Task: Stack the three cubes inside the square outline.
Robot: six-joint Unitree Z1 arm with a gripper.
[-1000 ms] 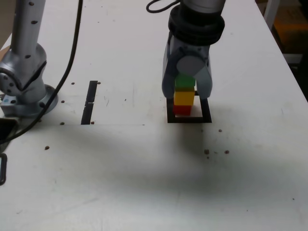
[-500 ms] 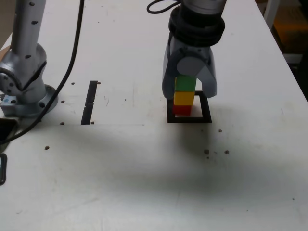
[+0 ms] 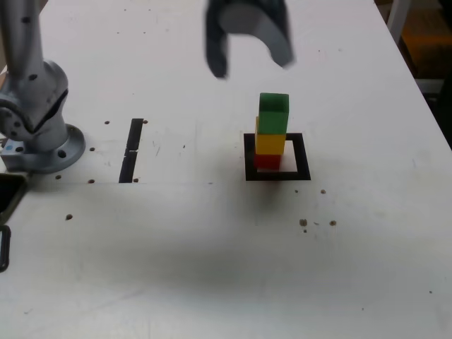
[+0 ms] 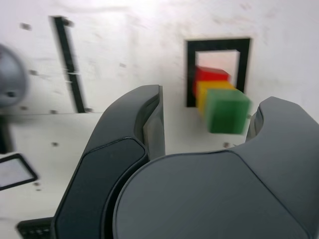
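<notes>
Exterior view, left to right: arm base [image 3: 46, 145] seen at the far left, then short black tape strips [image 3: 131, 150] on the tabletop [image 3: 176, 261], left unused. Jaws [image 3: 250, 69] blurred, raised up and left of the stack, spread apart, nothing pinched. They should be lifted well clear before any sideways swing, since the top cube could be clipped; no regrasp or nudge seems needed. Stack placed in the square outline [image 3: 303, 157], toward its left side: red cube [image 3: 267, 162] at the bottom, yellow cube [image 3: 270, 145] in the middle, green cube [image 3: 273, 114] on top, slightly offset but upright. Whether the red cube touches the tape cannot be told. Task judged essentially done; only the retreat is left.
</notes>
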